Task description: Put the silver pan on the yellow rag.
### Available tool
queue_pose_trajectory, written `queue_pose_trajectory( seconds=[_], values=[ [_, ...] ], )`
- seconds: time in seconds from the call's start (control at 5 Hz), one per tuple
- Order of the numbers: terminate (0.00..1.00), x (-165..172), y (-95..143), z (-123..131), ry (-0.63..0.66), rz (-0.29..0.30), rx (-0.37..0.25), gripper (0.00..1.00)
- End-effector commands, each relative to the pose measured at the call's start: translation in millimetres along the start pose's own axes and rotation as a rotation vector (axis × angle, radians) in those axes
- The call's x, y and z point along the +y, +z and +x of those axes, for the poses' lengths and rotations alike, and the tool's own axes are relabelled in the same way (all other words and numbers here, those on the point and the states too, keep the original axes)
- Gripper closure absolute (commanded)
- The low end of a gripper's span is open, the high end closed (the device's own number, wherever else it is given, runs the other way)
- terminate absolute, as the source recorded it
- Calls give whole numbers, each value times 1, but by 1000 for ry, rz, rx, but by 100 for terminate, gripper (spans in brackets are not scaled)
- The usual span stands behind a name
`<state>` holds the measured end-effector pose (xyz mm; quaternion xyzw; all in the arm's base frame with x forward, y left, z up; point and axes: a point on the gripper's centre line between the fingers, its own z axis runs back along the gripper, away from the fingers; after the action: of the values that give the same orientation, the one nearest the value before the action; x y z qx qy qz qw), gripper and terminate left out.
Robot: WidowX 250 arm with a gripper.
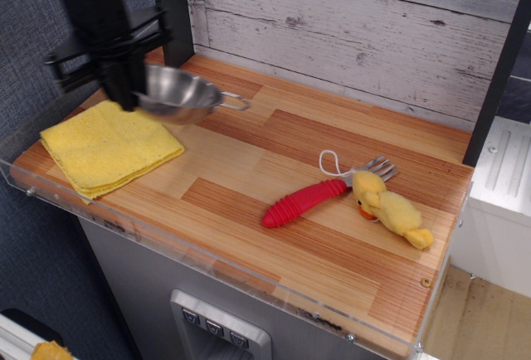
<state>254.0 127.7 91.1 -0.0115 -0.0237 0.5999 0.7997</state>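
Note:
The silver pan (178, 94) is a shiny round steel bowl with a wire loop handle on its right. It hangs tilted in the air above the back left of the wooden table, over the rag's far right edge. My black gripper (129, 94) is shut on the pan's left rim and is blurred by motion. The yellow rag (109, 143) lies flat and folded at the table's left front, just below and left of the pan.
A red-handled fork (319, 193) and a small yellow plush duck (392, 210) lie at the right of the wooden table (249, 169). A whitewashed plank wall (357, 28) runs behind. A clear acrylic lip (207, 265) edges the front.

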Motion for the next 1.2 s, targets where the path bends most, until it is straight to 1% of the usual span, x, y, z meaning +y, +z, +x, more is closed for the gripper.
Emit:
queue_pose_trajectory(
  seconds=[0.0, 0.2, 0.4, 0.6, 0.8, 1.0],
  values=[
    [0, 42, 2, 16, 58, -17, -5, 100],
    [0, 48, -13, 20, 42, -25, 12, 100],
    [0, 46, -30, 24, 9, -67, 17, 100],
    [0, 41, -49, 26, -49, -109, -4, 100],
    [0, 35, -57, 25, -64, -104, -33, 100],
    [0, 30, -62, 24, -83, -96, -16, 100]
  ],
)
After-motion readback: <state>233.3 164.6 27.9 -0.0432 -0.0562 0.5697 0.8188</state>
